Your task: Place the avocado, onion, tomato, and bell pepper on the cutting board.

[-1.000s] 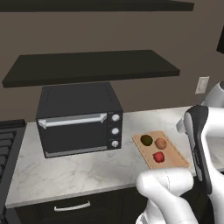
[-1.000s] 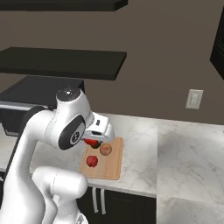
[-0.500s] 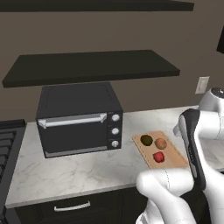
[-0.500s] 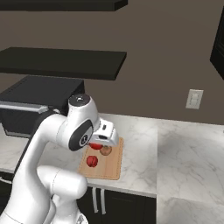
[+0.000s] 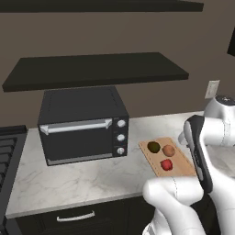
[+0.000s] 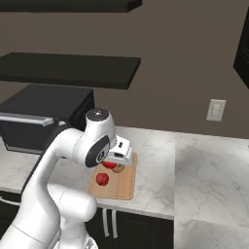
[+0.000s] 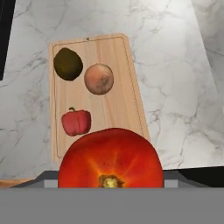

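Observation:
The light wooden cutting board (image 7: 118,109) lies on the marble counter. On it rest the dark green avocado (image 7: 68,64), the tan onion (image 7: 99,78) beside it, and the crimson bell pepper (image 7: 76,122) nearer to me. The orange-red tomato (image 7: 110,159) looms large at the bottom of the hand view, up off the surface and over the board's near end. In the right base view my gripper (image 6: 113,164) hangs just above the board (image 6: 121,187), shut on the tomato (image 6: 109,165), with the bell pepper (image 6: 102,179) below it. The tomato sits between my fingertips in the hand view.
A black toaster oven (image 5: 82,124) stands on the counter to the left of the board (image 5: 176,160), under a dark shelf (image 5: 96,69). A stove edge (image 5: 7,151) sits at far left. A wall outlet (image 6: 216,110) is behind. Bare marble (image 6: 209,165) stretches to the right.
My arm has swung further over the cutting board, carrying the tomato with it. The avocado, onion and bell pepper have stayed where they were.

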You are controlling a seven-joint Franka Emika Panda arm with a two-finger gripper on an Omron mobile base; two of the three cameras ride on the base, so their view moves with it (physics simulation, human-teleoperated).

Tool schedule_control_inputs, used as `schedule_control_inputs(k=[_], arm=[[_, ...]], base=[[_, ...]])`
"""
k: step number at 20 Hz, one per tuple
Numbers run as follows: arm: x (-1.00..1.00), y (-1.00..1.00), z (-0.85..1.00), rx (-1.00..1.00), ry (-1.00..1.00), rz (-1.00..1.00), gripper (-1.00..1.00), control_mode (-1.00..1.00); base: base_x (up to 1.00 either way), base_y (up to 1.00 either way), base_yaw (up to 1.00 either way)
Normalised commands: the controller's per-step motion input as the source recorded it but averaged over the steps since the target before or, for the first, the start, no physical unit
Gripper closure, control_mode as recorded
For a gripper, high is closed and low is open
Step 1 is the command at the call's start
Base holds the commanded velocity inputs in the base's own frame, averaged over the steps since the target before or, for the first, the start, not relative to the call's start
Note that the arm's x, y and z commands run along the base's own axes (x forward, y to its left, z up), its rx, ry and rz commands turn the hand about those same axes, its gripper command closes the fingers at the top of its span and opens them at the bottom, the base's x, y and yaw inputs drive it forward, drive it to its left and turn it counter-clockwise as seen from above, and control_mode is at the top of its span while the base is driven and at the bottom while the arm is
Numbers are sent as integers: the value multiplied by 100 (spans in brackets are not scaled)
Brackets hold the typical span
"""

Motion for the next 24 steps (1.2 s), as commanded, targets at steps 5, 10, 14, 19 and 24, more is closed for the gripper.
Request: schedule_control_inputs(k=[5, 10, 14, 19, 24], arm=[[17, -9, -29, 4, 0, 2, 100, -100], [24, -9, -41, 0, 0, 2, 100, -100], [25, -6, -40, 0, 1, 2, 100, -100], [12, -8, -26, 1, 0, 3, 100, -100], [8, -6, -24, 3, 1, 4, 100, -100]], base=[[0, 0, 0], [0, 0, 0], [0, 0, 0], [0, 0, 0], [0, 0, 0]])
